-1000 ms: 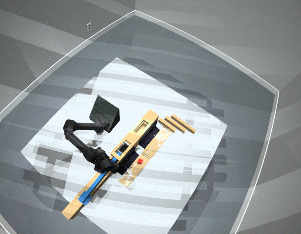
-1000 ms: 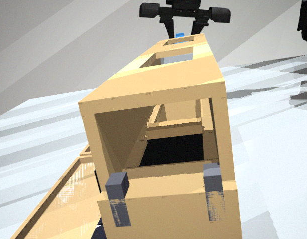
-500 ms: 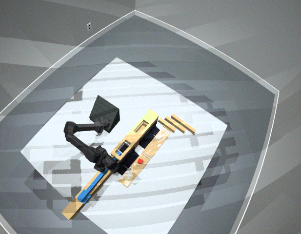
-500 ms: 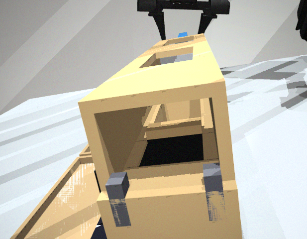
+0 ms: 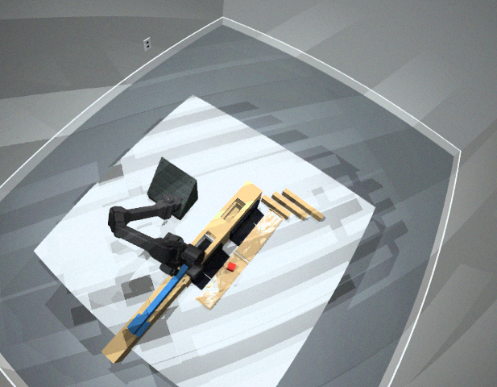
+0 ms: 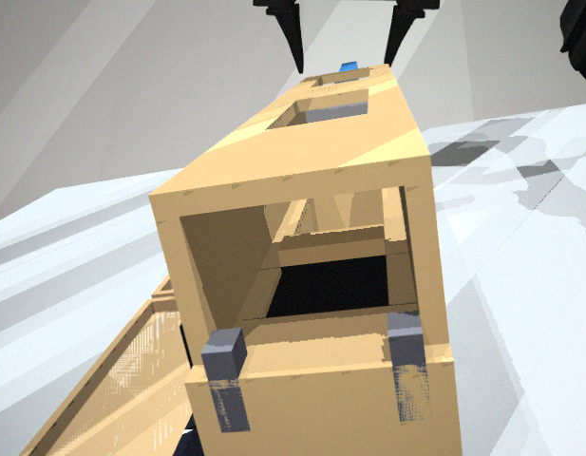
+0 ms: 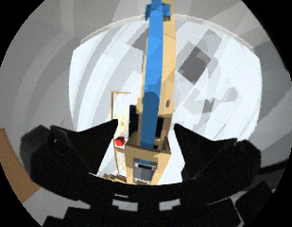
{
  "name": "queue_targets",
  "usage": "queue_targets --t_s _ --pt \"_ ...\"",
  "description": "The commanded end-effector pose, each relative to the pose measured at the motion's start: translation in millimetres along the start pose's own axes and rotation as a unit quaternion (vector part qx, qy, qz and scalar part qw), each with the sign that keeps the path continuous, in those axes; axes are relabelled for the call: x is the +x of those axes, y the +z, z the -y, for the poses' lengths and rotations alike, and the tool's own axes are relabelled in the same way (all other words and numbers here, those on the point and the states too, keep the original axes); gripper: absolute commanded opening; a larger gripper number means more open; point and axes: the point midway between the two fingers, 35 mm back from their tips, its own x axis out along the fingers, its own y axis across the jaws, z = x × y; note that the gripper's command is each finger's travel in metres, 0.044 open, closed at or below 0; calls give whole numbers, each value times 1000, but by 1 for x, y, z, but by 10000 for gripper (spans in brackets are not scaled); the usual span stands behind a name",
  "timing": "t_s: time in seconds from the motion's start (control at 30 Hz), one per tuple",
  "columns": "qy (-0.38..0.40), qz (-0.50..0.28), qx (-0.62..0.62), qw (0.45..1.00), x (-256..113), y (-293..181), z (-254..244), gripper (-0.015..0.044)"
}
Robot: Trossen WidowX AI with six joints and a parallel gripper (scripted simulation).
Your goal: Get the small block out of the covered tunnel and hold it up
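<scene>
The tan tunnel (image 5: 220,221) (image 6: 293,166) has windows in its top. A long blue handle (image 5: 159,296) (image 6: 348,66) (image 7: 152,71) lies along the tan channel (image 5: 115,350) beyond one end. A grey part, perhaps of the cage, shows through the nearer window in the wrist view. A small red block (image 5: 231,266) (image 7: 119,141) lies outside the tunnel, in the shallow tray (image 5: 254,240) along its side. My gripper (image 6: 344,67) (image 7: 146,124) is open and empty, above the handle end of the tunnel. Its fingertips stand either side of the handle in the wrist view.
Several loose tan rods (image 5: 303,205) lie beyond the far end of the tunnel. A dark wedge-shaped block (image 5: 172,181) stands behind the arm's base. Dark panels (image 5: 243,228) lie between tunnel and tray. Two grey posts (image 6: 224,351) stand at the tunnel's other open end.
</scene>
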Motion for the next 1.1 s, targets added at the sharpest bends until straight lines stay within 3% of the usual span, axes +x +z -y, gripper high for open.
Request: queue_targets --t_s 0.0,0.63,1.07 --pt "0 3 2 1000 3 -1 1 440" --pt "1 4 3 1000 33 -5 7 440" --pt "-1 6 3 1000 30 -4 5 99"
